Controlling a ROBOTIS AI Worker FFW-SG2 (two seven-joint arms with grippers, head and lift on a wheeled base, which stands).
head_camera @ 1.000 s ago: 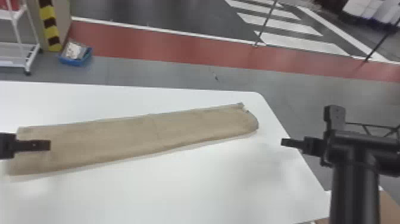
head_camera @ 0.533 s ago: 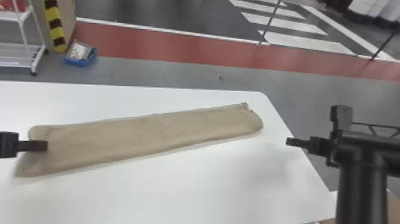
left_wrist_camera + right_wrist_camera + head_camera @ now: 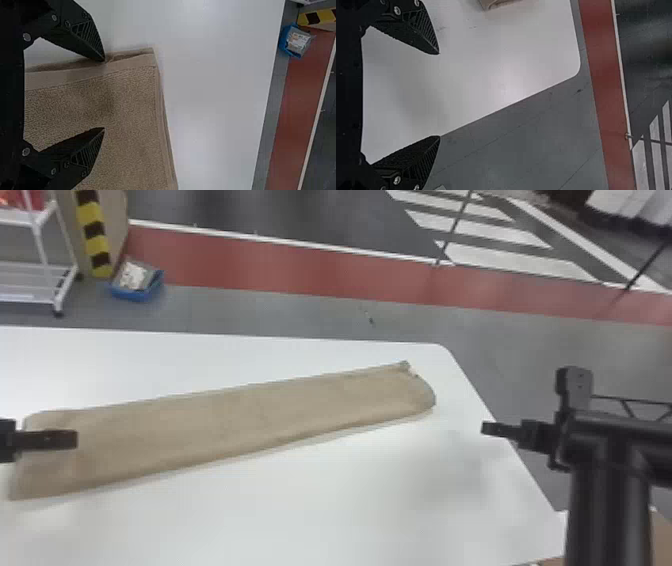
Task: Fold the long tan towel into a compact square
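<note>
The tan towel (image 3: 240, 415) lies as a long flat strip slanting across the white table, its right end farther back. Over the towel's left end is my left gripper (image 3: 75, 439). In the left wrist view the left gripper (image 3: 104, 95) stands open, one fingertip by the towel's hemmed edge (image 3: 130, 62) and the other above the terry surface. My right gripper (image 3: 484, 428) is at the table's right edge, apart from the towel. The right wrist view shows the right gripper (image 3: 440, 95) open with nothing between its fingers, and a towel corner (image 3: 500, 3) beyond them.
The white table (image 3: 310, 510) has a rounded far right corner near the towel's right end. Past its far edge, on the floor, are a blue bin (image 3: 136, 287) and a white wheeled rack (image 3: 42, 265). Grey floor lies beyond the right edge.
In the head view, the right arm sits slightly farther right, along with the background. The left gripper still covers a spot close to the towel's left end.
</note>
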